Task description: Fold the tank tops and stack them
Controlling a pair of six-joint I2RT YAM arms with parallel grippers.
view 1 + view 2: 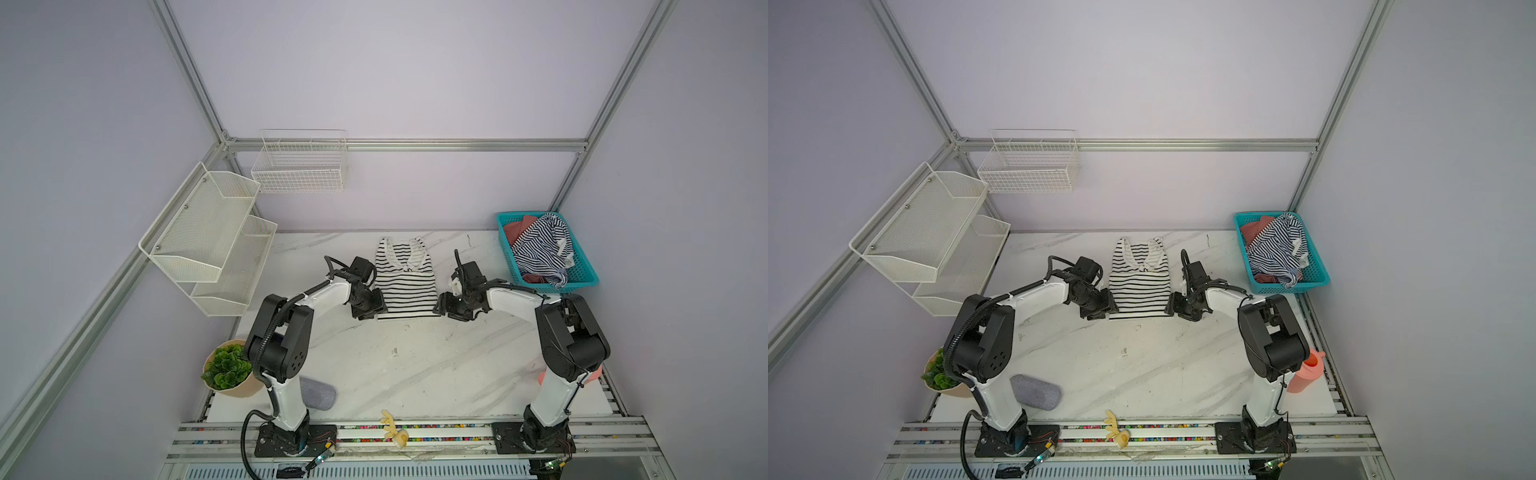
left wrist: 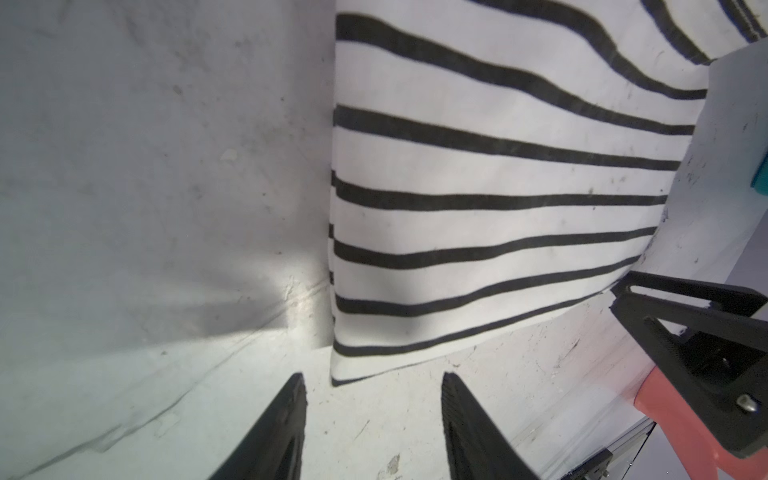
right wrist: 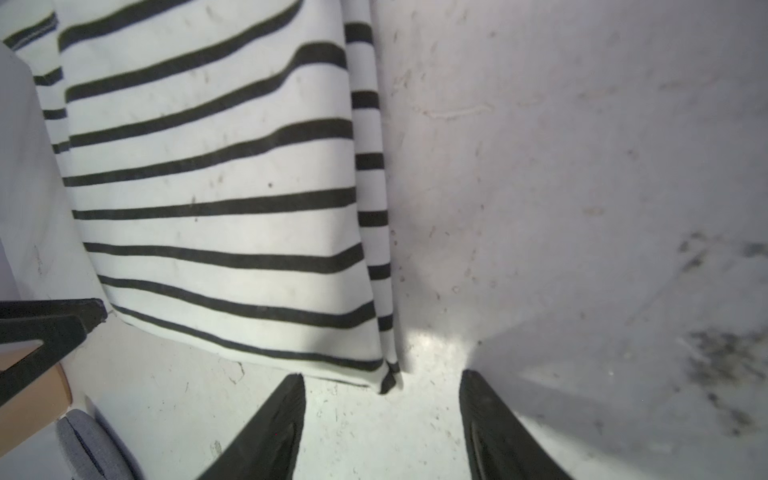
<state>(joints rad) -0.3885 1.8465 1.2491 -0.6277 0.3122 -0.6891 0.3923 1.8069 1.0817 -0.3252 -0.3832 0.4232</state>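
Black jaws of the left gripper (image 2: 372, 376) stand parted with nothing between them, close to the marble table (image 1: 415, 365). The left hem corner of the white tank top (image 1: 405, 286) lies just ahead of the gap, unclasped; the right gripper (image 3: 382, 374) is likewise released and empty, its jaws spread just short of the right hem corner of the same top. In both top views the two grippers flank that top at its hem, one at each corner, very near the cloth. The white tank top, with wide-spaced black stripes, lies flat at the back middle of the table, straps toward the rear wall and hem toward the arm bases; along its right edge the right wrist view shows one layer lying over another. Right of the top, toward the back, sits a teal basket (image 1: 584, 276) holding the navy-striped tank top (image 1: 540, 249), crumpled on rust-coloured cloth (image 1: 517, 232). Left of the top, two white wire racks (image 1: 208, 232) hang on the walls. Well in front of the top, toward the arm bases, are a potted plant (image 1: 228, 370), a grey pad (image 1: 318, 392), a pink cup (image 1: 1306, 372) and a small yellow toy (image 1: 392, 428) on the front rail
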